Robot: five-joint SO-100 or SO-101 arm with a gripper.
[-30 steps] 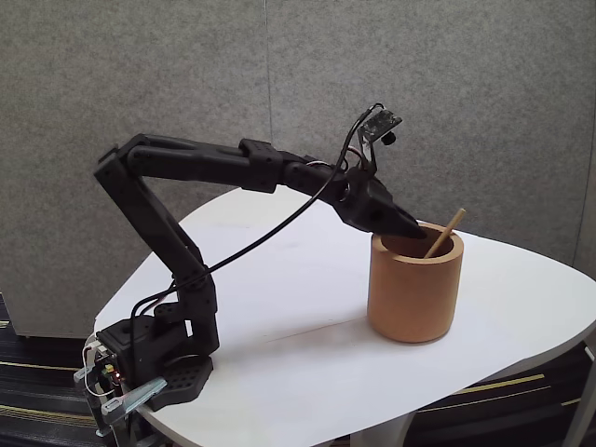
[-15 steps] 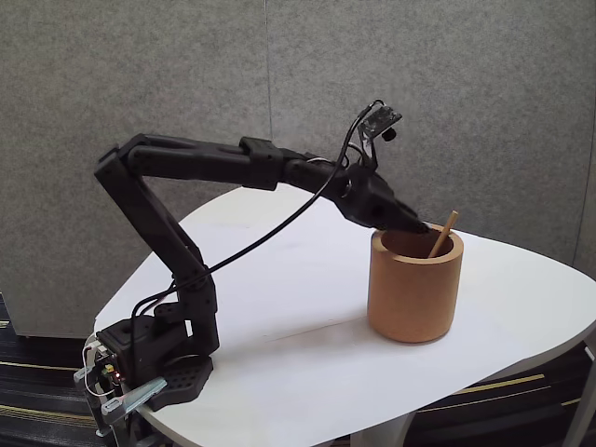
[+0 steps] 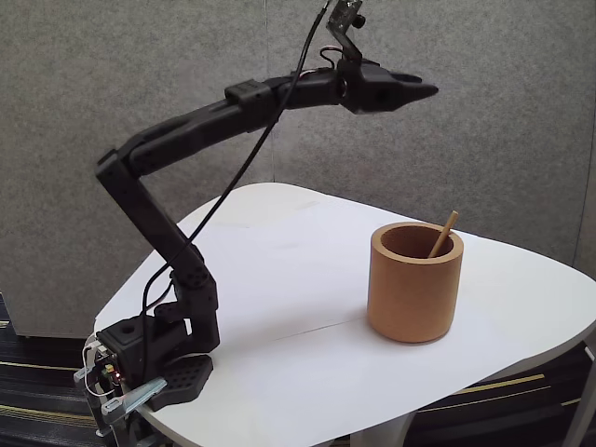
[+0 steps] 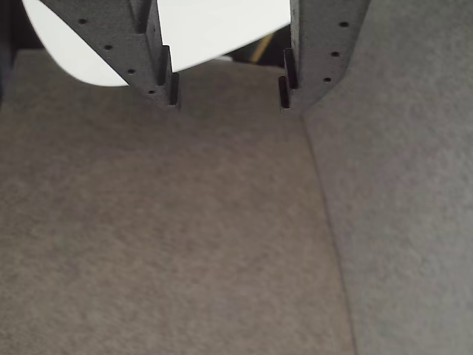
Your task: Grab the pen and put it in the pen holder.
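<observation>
In the fixed view the arm holds the claw (image 3: 424, 91) high above the table (image 3: 279, 307), toward 12 o'clock from the pen holder (image 3: 415, 281). The wrist view shows the claw (image 4: 228, 90) spread and holding nothing. The pen (image 3: 443, 233) stands tilted inside the holder, its tip leaning over the rim toward 1 o'clock. The risk seems small: a low pass of the arm could knock this tip and tip the holder.
</observation>
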